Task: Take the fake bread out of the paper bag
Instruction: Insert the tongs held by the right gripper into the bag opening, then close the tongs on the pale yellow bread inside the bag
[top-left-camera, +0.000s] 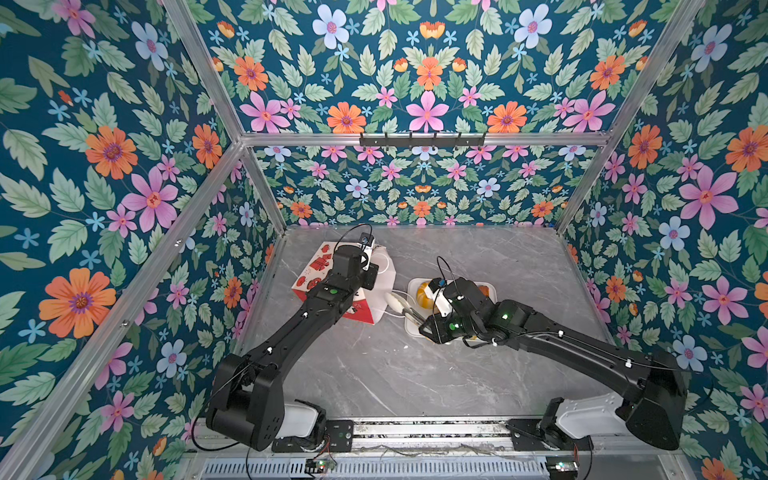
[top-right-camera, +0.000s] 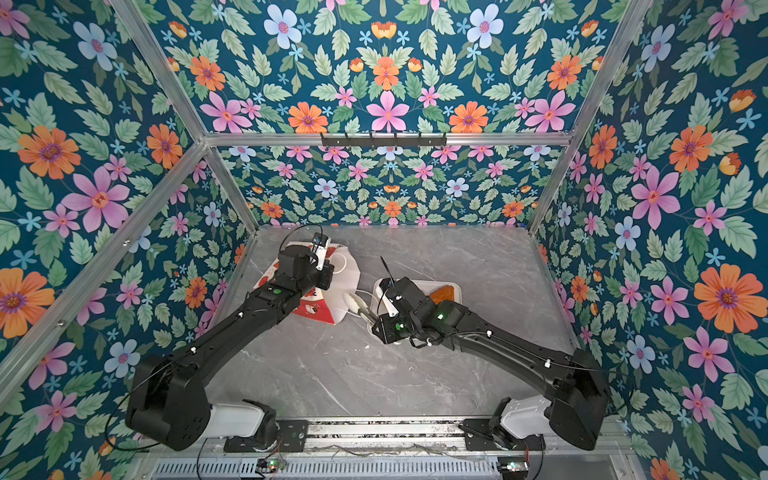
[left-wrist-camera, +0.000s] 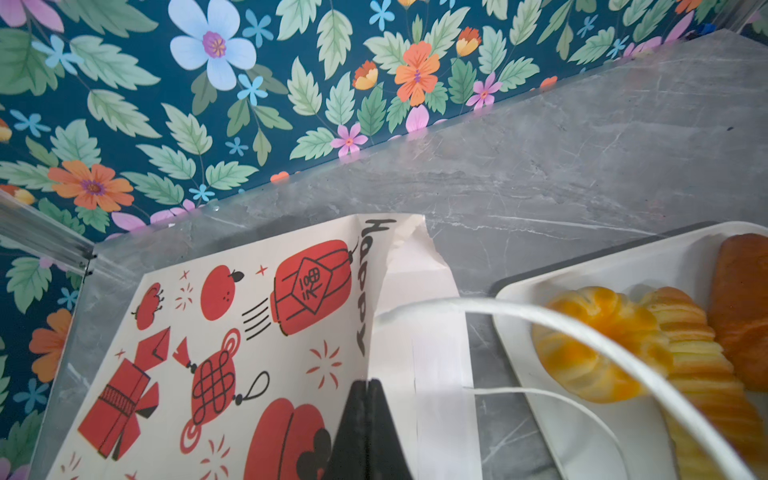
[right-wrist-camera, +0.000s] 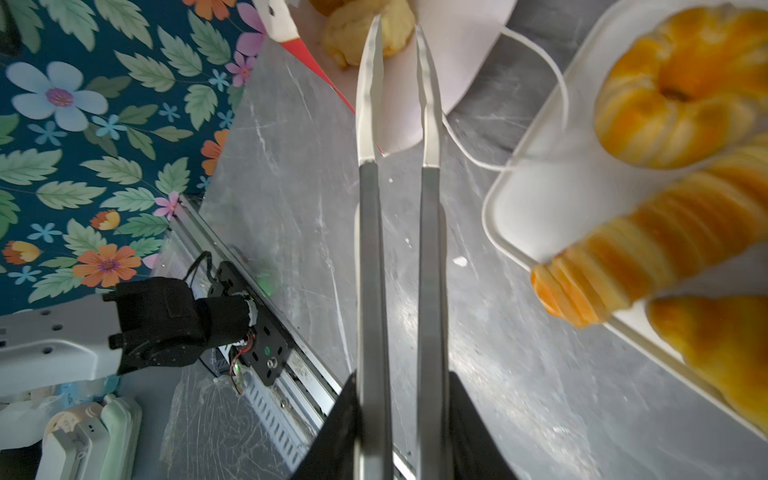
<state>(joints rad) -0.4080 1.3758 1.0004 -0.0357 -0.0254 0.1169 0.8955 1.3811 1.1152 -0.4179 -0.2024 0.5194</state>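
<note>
Two pieces of the fake bread (right-wrist-camera: 357, 33) show in the paper bag (left-wrist-camera: 232, 332) mouth, just past the tips of the tongs (right-wrist-camera: 370, 249) that your right pincer (right-wrist-camera: 401, 399) clamps. The tips stand apart and empty. Slide them straight in astride the nearer piece, then squeeze gently. Hold your left pincer (left-wrist-camera: 365, 390), pressed together on the bag's rim, steady so the mouth doesn't shift

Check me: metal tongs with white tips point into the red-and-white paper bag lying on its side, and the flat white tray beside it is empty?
Not empty: the right wrist view shows the white tray holding golden toy pastries. The metal tongs do point into the red-and-white paper bag lying on its side.
</note>
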